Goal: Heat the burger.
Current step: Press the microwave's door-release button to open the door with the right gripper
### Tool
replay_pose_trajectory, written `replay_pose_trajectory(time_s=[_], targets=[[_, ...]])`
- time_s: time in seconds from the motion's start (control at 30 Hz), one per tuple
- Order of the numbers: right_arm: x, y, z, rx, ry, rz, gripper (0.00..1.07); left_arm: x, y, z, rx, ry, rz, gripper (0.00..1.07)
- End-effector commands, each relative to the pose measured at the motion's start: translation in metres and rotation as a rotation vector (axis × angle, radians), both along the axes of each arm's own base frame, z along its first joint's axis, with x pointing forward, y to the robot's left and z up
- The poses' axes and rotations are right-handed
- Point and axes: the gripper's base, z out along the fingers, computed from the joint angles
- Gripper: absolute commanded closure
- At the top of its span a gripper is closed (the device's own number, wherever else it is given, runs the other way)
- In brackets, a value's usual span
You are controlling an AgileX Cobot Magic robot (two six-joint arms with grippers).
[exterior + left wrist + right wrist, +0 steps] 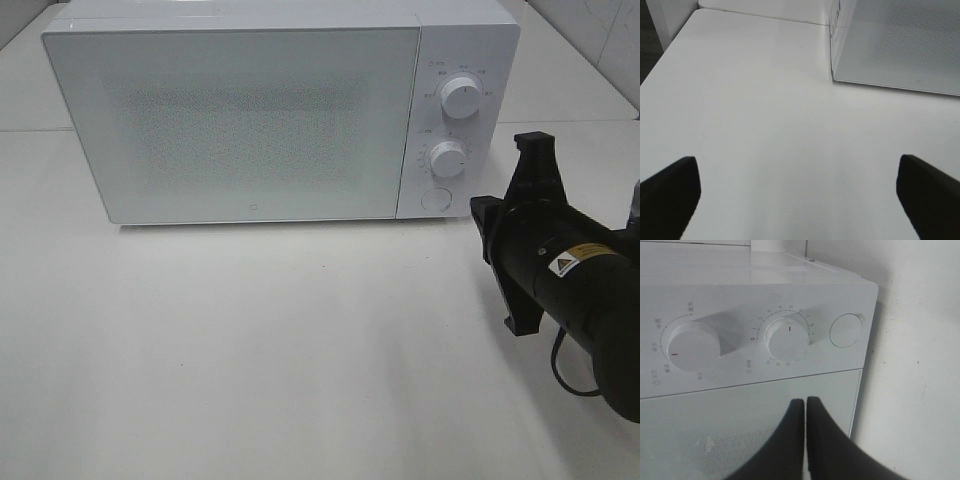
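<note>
Burger: out of sight, whereabouts impossible to tell. Right fingers (814,415) pressed together, empty, just before microwave (250,30) door (240,120), near dials (787,340). Left fingers (670,195) spread wide over table (790,150), visible only from left wrist. Door shut, inside hidden.

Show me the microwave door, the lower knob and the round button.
microwave door (240,120), exterior high view, middle of the panel.
lower knob (448,159), exterior high view, centre of its face.
round button (436,199), exterior high view, its centre.
</note>
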Motion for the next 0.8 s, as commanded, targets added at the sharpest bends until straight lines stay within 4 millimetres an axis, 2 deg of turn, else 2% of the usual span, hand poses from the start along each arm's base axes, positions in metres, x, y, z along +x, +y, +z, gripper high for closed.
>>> replay_pose_trajectory(time_s=[0.03,0.43,0.8], targets=[[0.004,-0.005,-0.002,0.022,0.027,0.011,1.07,-0.002,-0.001,0.001,-0.005,-0.032,-0.001,0.04],[0.018,-0.018,-0.007,0.055,0.038,0.007,1.07,-0.002,-0.001,0.001,-0.005,-0.032,-0.001,0.04],[0.039,-0.002,-0.031,0.1,0.074,0.047,1.07,-0.002,-0.001,0.001,-0.005,-0.032,-0.001,0.04]])
